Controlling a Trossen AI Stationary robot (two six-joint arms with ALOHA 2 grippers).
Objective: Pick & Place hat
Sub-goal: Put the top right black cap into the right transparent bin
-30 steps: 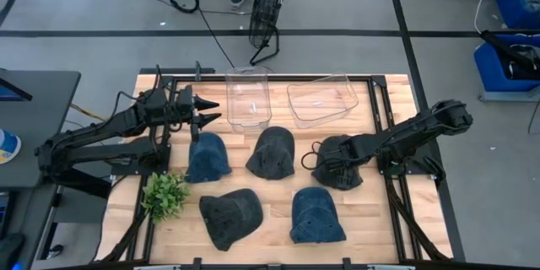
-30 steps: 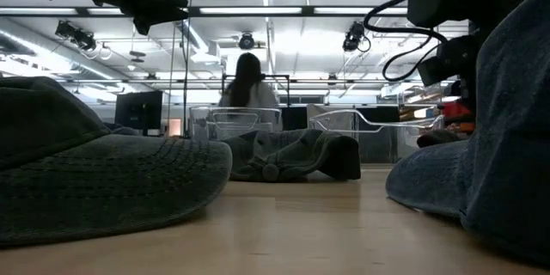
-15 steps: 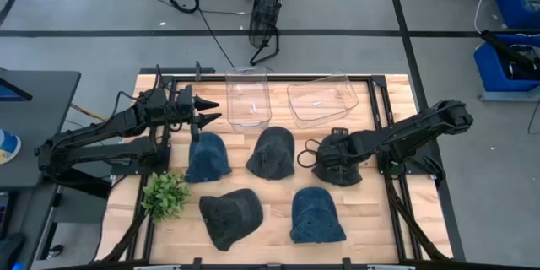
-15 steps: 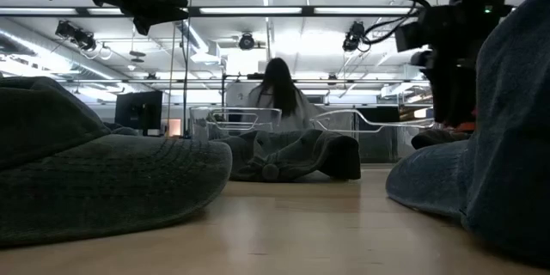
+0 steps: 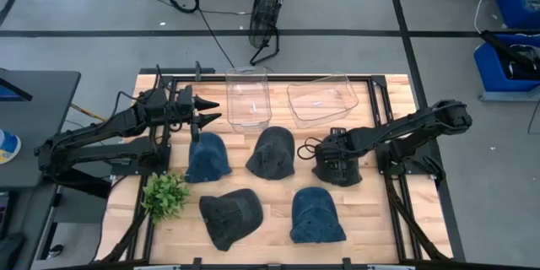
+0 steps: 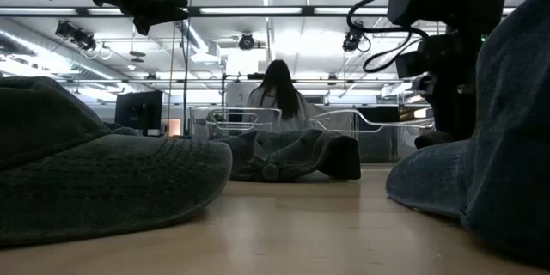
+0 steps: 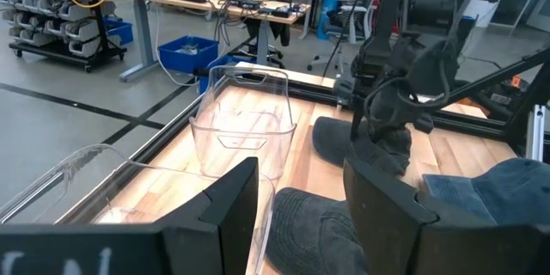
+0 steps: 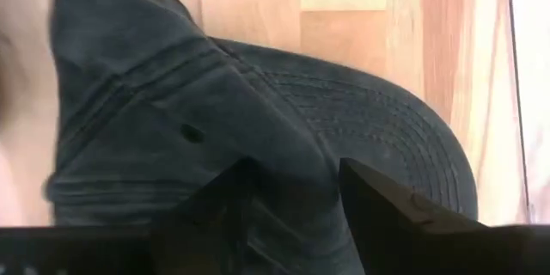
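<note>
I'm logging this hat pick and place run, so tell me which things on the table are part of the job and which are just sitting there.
Job: five hats, right pincer on the dark hat; two clear bins.
Lying about: green plant; left pincer waiting open.

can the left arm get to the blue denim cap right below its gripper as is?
Probably yes. The left gripper hangs open above the table, just behind the blue denim cap, with nothing between them. The clear plastic bin sits off to the side, and the right gripper is busy at the dark grey cap.
</note>
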